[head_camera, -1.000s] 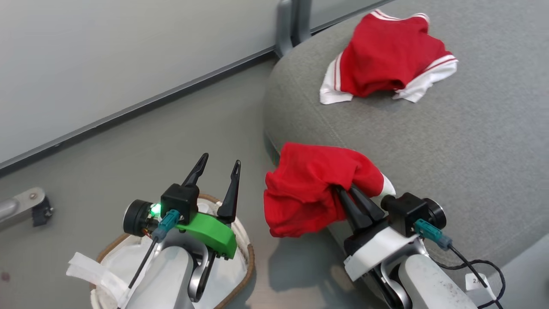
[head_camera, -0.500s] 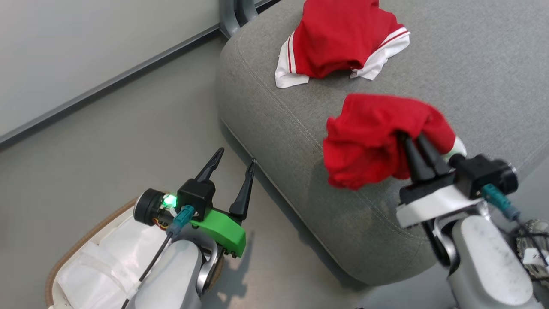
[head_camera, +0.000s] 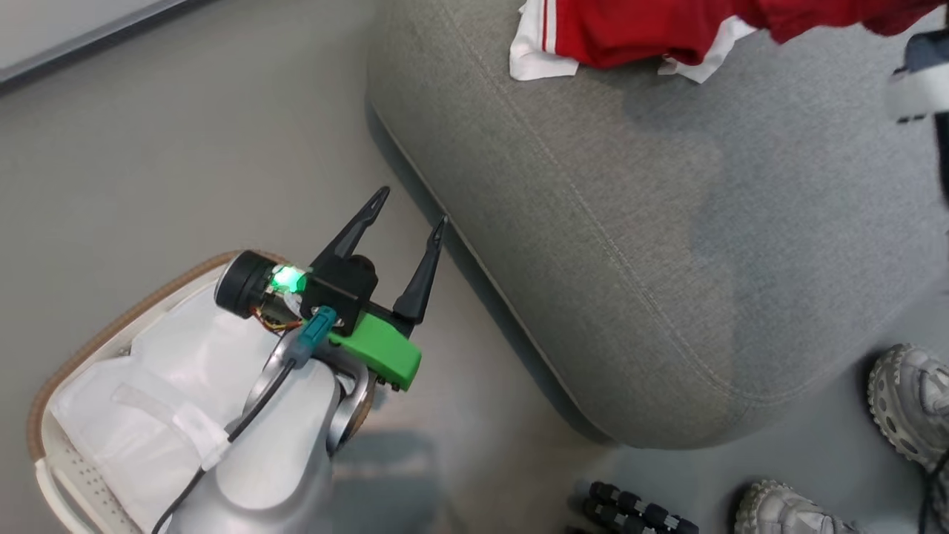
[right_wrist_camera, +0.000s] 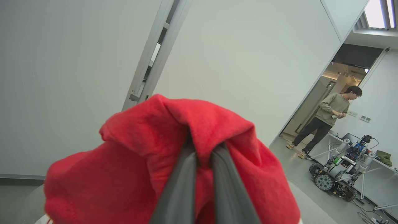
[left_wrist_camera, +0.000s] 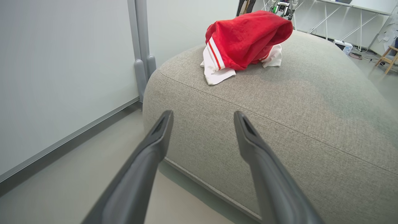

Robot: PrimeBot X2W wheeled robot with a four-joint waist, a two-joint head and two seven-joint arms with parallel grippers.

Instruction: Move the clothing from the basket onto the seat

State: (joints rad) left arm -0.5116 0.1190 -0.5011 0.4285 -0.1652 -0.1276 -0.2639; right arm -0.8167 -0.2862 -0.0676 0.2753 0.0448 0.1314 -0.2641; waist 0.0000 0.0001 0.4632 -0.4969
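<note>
One red garment with white striped trim lies on the grey seat, also seen in the left wrist view on the seat's far part. My right gripper is shut on a second red garment, which drapes over both fingers; this garment reaches the head view's top right, above the seat. My left gripper is open and holds nothing, above the floor between basket and seat; its open fingers point at the seat's side. The white basket with its cloth liner stands at lower left, partly behind my left arm.
A person's grey shoes stand on the floor by the seat's near corner, beside a black ribbed object. A wall with a metal post runs behind the seat. A person stands in a doorway near a small wheeled robot.
The head camera has swung. My right gripper has carried the red garment from the seat's near edge up and farther over the seat. The left gripper stays open near the basket.
</note>
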